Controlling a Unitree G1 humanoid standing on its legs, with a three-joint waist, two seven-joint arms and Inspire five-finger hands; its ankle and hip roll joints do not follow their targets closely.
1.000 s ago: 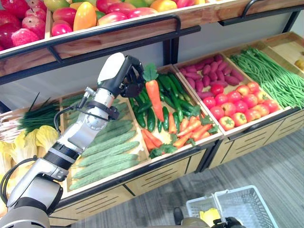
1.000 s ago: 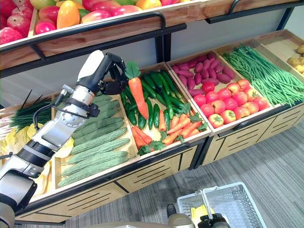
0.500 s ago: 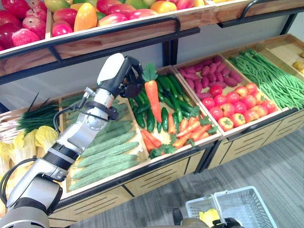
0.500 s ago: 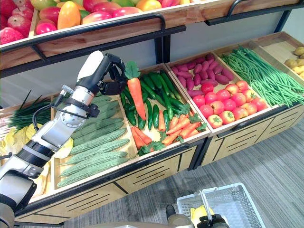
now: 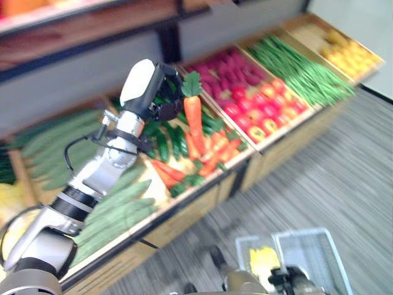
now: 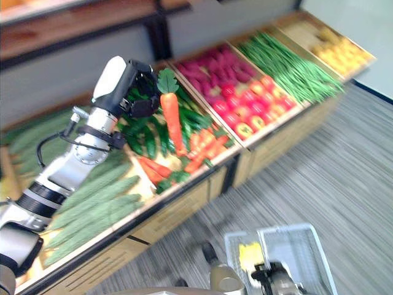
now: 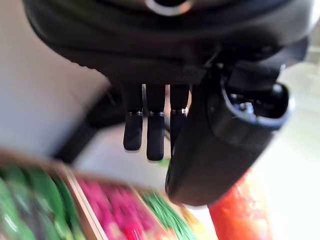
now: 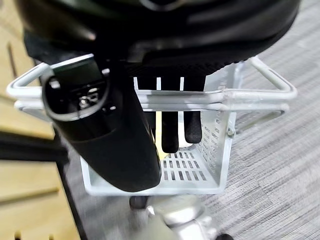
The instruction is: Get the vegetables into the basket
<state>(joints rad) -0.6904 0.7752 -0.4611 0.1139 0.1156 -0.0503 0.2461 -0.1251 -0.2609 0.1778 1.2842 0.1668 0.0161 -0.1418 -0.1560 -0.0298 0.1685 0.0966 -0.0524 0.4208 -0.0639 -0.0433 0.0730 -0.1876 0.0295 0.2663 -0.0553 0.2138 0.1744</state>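
My left hand (image 5: 150, 92) is shut on an orange carrot (image 5: 194, 118) just below its green leafy top. The carrot hangs point down above the wooden crate of cucumbers and carrots (image 5: 184, 157). In the left wrist view the carrot's orange body (image 7: 241, 210) shows beside the thumb (image 7: 215, 150). Low above the floor hangs the white plastic basket (image 5: 319, 243), with something yellow (image 5: 264, 258) inside. My right hand (image 8: 107, 132) is shut on the basket's handles (image 8: 255, 92), with fingers behind them and the thumb in front.
Sloping wooden crates run along the stand: bitter gourds (image 5: 116, 206) at the left, then tomatoes and purple produce (image 5: 252, 101), green beans (image 5: 301, 70) and yellow produce (image 5: 347, 52). Grey striped floor (image 5: 344, 178) lies before the stand.
The whole picture has swung, so the camera has moved. My left hand still holds the carrot over the same crate. The basket stays in my right hand.
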